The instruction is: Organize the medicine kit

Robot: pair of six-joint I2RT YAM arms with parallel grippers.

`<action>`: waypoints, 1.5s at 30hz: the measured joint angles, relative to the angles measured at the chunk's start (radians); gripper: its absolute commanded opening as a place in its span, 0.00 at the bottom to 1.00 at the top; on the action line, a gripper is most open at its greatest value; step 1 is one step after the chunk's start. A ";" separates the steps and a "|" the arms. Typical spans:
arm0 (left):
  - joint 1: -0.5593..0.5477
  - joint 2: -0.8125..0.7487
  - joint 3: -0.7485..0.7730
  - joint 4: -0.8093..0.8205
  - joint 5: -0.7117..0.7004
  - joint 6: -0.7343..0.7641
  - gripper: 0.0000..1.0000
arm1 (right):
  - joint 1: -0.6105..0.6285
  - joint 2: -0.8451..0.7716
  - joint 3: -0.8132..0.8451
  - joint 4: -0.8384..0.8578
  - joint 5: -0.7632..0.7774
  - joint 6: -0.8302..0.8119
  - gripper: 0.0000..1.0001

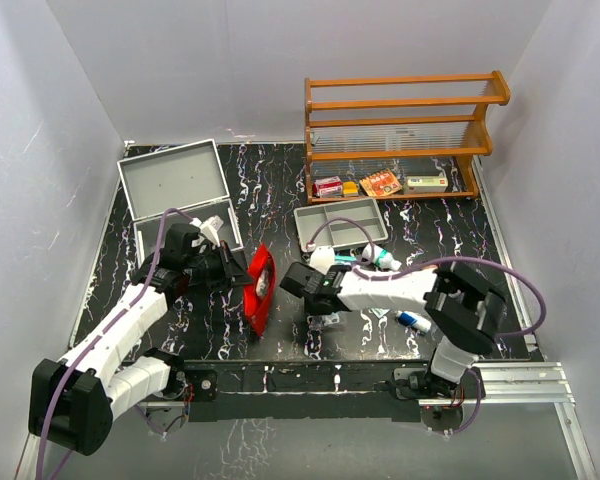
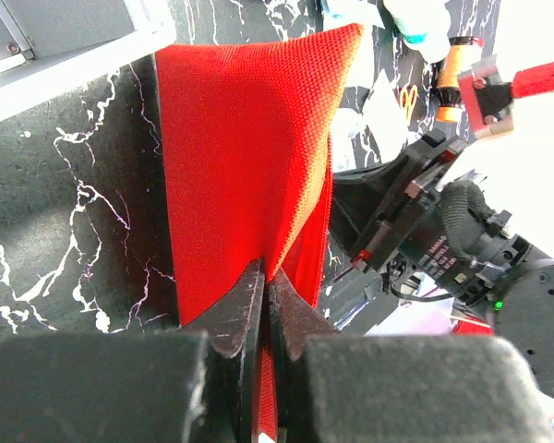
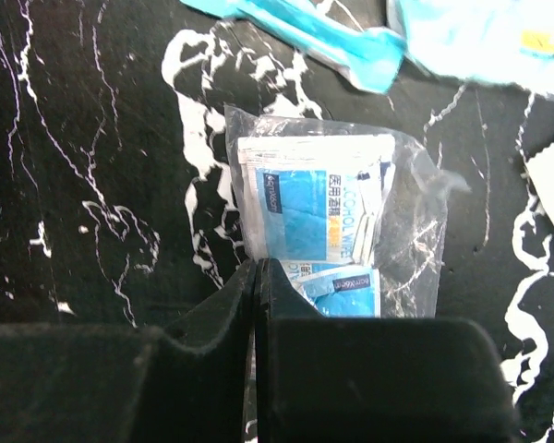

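At the far left of the black marbled table (image 1: 210, 335) the medicine kit (image 1: 172, 180) is sitting open, its lid leaning back toward the far wall and its left side running close to the left wall. The left gripper (image 2: 265, 277) is reaching just near-right of the kit, its jaws clamping shut on the edge of the red pouch (image 2: 249, 138), which is standing on edge, with one corner lying just beside the kit's rim. Right of the pouch the right gripper (image 3: 257, 269) is pointing down with its jaws pressing together at the near-left corner of a clear bag of wipes (image 3: 323, 221); whether plastic is caught between them is not clear. A teal tube (image 3: 305, 28) is lying just beyond the bag. A grey tray (image 1: 340, 204) is sitting mid-table, a wooden rack (image 1: 400, 100) is standing against the far right corner, and loose bottles (image 1: 380, 258) are crowding the strip between the tray and the right arm. Open table is showing near-left of the pouch and along the near edge.
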 measured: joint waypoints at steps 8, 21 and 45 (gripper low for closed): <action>0.000 0.015 0.001 -0.005 0.022 -0.001 0.00 | -0.001 -0.252 -0.167 0.122 -0.019 0.059 0.00; 0.000 0.041 0.001 0.058 0.101 -0.053 0.00 | -0.001 -0.558 -0.279 0.378 0.003 0.116 0.00; 0.000 0.060 0.001 0.136 0.123 -0.109 0.00 | -0.001 -0.419 -0.157 0.720 -0.150 0.077 0.00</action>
